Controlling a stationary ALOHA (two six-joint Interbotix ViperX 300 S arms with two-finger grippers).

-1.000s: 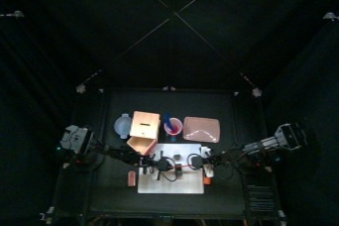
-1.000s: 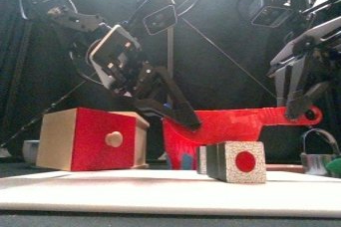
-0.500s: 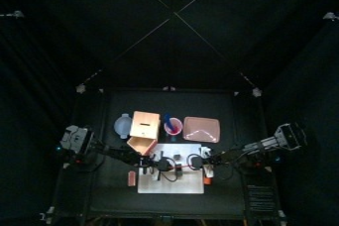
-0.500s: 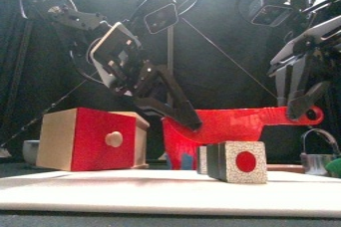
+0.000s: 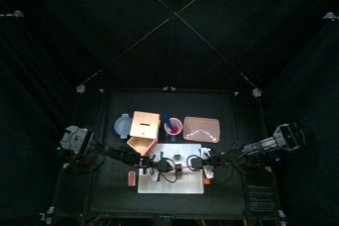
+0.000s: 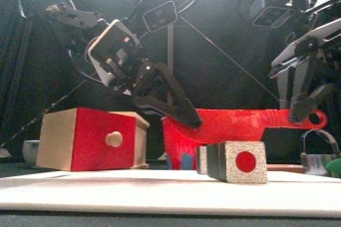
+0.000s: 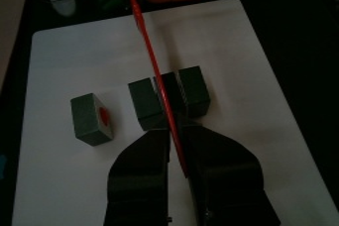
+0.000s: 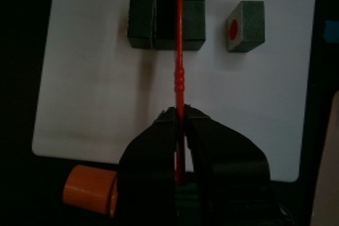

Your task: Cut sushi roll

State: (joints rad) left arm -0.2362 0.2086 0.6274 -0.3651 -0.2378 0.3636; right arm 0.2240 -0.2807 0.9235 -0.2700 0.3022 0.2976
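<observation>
Both grippers clasp one red knife [image 6: 233, 123] held level above the white board [image 7: 252, 81]: left gripper [image 7: 176, 136] pinches its blade end, right gripper [image 8: 181, 121] the handle end. The sushi roll [image 7: 169, 99] lies mid-board beneath the blade; a cut slice [image 7: 94, 117] sits apart, nearer one long edge.
</observation>
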